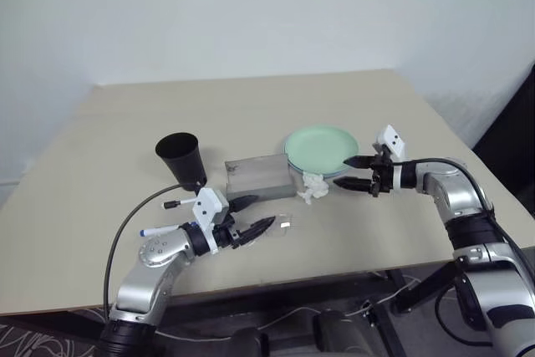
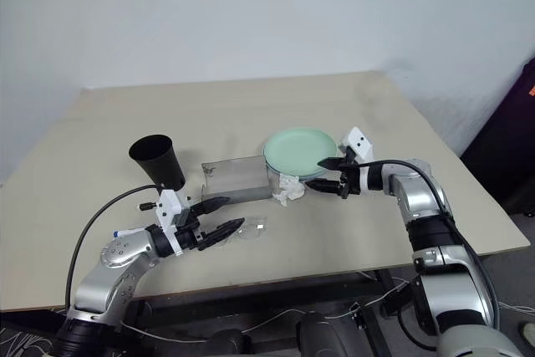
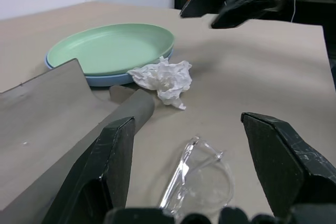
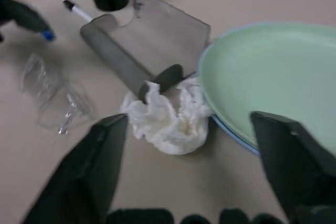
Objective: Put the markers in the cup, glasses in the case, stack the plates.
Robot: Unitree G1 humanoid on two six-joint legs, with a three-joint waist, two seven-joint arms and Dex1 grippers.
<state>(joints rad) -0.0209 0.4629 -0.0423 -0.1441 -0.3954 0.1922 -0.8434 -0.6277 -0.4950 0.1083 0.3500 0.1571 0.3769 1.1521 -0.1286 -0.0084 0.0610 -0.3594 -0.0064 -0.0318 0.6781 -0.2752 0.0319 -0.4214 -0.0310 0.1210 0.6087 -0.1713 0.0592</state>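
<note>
Since the thin clear-framed glasses (image 3: 199, 177) lie on the beige surface (image 1: 251, 106) just right of the partly open left gripper (image 1: 249, 215), near the grey case (image 1: 259, 177), I'd pinch the bridge gently; they look light, slippery, fragile. Right gripper (image 1: 355, 171) hangs open, empty, by the stacked plates (image 1: 322, 150).

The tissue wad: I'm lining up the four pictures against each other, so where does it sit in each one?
Left eye view: white tissue wad at the near edge of the stacked plates, by the grey case.
Right eye view, same spot, between case and plates.
Left wrist view: middle, in front of the plates.
Right wrist view: centre, against the case's end.
Shared landmark: the mint green plate.
</note>
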